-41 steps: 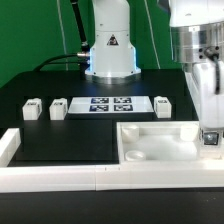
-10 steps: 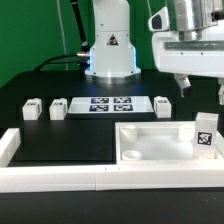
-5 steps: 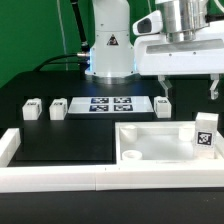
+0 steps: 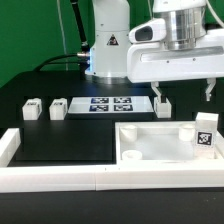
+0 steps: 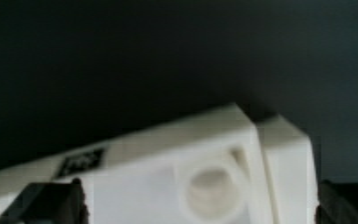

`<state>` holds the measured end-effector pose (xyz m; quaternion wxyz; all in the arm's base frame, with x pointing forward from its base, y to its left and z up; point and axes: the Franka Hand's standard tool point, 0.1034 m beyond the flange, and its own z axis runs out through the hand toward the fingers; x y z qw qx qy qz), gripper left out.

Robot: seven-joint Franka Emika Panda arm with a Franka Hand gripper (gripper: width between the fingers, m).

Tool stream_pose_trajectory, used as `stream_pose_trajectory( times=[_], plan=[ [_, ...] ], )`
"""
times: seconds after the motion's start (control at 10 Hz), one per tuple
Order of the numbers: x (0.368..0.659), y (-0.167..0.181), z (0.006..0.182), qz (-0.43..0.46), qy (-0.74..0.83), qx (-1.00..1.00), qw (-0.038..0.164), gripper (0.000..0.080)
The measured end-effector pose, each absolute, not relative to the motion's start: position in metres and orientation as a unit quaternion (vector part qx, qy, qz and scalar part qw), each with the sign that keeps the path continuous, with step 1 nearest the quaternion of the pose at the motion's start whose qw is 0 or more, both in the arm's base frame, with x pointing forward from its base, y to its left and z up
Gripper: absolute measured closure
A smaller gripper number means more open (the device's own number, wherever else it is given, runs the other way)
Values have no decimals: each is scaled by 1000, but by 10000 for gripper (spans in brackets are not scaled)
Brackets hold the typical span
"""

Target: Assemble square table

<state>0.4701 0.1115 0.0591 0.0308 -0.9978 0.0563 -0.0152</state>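
Note:
The square table's white slab [image 4: 160,143] lies at the front on the exterior view's right, rim up, with a round socket [image 4: 131,155] at its near left corner. One tagged leg [image 4: 205,133] stands upright in its right corner. Two loose legs [image 4: 33,109] [image 4: 58,107] lie at the left, and a third leg [image 4: 163,103] lies by the marker board's right end. My gripper [image 4: 182,94] hangs open and empty above the slab's far edge. In the wrist view the slab [image 5: 158,170] and a socket [image 5: 211,190] show between the dark fingers [image 5: 51,205].
The marker board [image 4: 108,104] lies flat at the middle back. Long white border rails run along the front [image 4: 100,177] and the left corner [image 4: 8,146]. The arm's base [image 4: 110,50] stands behind the board.
The gripper has left the upright leg in the slab's right corner, risen, and drifted toward the exterior view's left, now open wider. The leg stays standing.

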Motion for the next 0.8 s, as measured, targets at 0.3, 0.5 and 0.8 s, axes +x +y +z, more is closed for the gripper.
stream_pose_trajectory(
  times=[0.3, 0.5, 0.8],
  plan=[
    [459, 108, 54, -24, -52, -998, 16, 150],
    [453, 108, 51, 3, -50, -999, 19, 150],
    [419, 99, 35, 141, -18, -990, 22, 150]
  ],
)
